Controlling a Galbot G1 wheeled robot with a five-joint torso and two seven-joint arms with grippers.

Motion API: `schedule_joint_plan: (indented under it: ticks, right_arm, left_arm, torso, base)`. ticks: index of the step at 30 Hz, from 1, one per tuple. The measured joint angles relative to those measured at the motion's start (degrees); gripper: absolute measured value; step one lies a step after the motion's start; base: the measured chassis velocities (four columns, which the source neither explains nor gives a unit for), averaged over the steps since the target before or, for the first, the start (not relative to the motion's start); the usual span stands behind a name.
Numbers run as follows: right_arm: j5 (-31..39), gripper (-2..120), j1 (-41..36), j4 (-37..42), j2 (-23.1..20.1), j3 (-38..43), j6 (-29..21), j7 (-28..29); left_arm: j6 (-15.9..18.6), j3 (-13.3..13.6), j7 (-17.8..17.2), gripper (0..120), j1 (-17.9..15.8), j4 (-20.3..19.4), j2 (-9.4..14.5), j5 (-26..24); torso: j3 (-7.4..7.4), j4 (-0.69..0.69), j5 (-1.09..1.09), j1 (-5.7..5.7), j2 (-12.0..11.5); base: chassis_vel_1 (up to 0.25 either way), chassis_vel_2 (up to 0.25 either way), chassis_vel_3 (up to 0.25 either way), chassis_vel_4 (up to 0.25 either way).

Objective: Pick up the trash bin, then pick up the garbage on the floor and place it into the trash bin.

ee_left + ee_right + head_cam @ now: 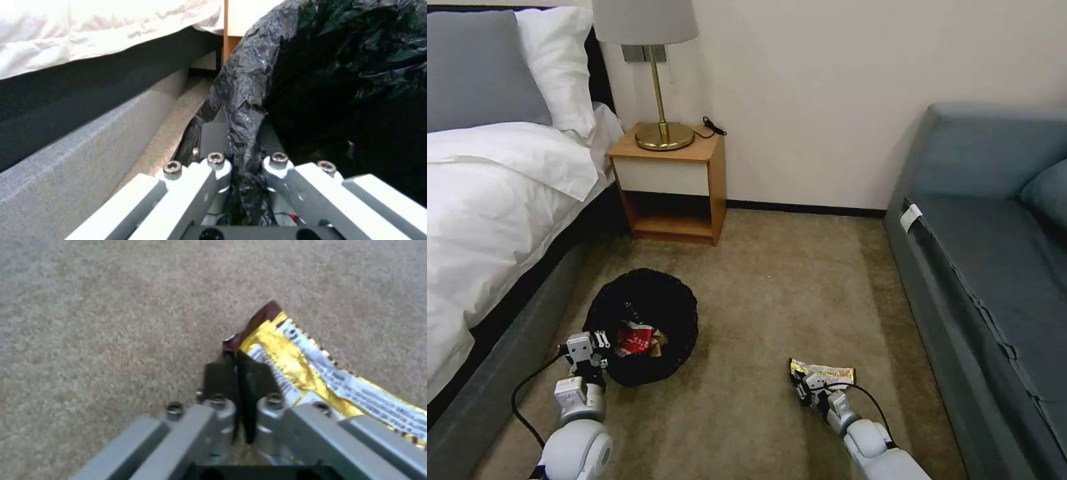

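Pinching just the end of the foil wrapper (311, 373) with its jaws closed, the right gripper (802, 385) sits low on the carpet (774, 293), so that thin hold could slip on the way up. Left gripper (245, 146) is clamped on the bag-wrapped rim of the trash bin (644, 323) beside the bed (487, 220), and crinkly plastic might pull loose. A red-and-white packet (637, 339) lies inside; the bin's white body is hidden.

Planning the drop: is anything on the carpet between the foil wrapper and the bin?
Nothing visible. The right tool is shut on the wrapper; only bare carpet lies between it and the bin, whose rim the left tool grips.
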Motion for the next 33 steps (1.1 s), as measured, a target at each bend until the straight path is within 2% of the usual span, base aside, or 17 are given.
schedule_joint_plan:
  ticks: [16,33]
  right_arm:
    - [0.01,0,0.13,-0.32,0.31,0.11,1.07,-0.15]
    - [1.45,0,-2.07,9.18,0.42,1.44,1.38,0.04]
  left_arm:
    - [-0.28,-0.01,0.03,2,-0.14,0.51,-0.17,-0.07]
    - [-0.28,-0.19,0.2,2,-0.1,0.51,-0.4,0.12]
  torso:
    - [0.0,0.0,0.0,0.0,0.0]
    - [0.0,0.0,0.0,0.0,0.0]
  base:
    - [0.0,0.0,0.0,0.0]
    - [0.0,0.0,0.0,0.0]
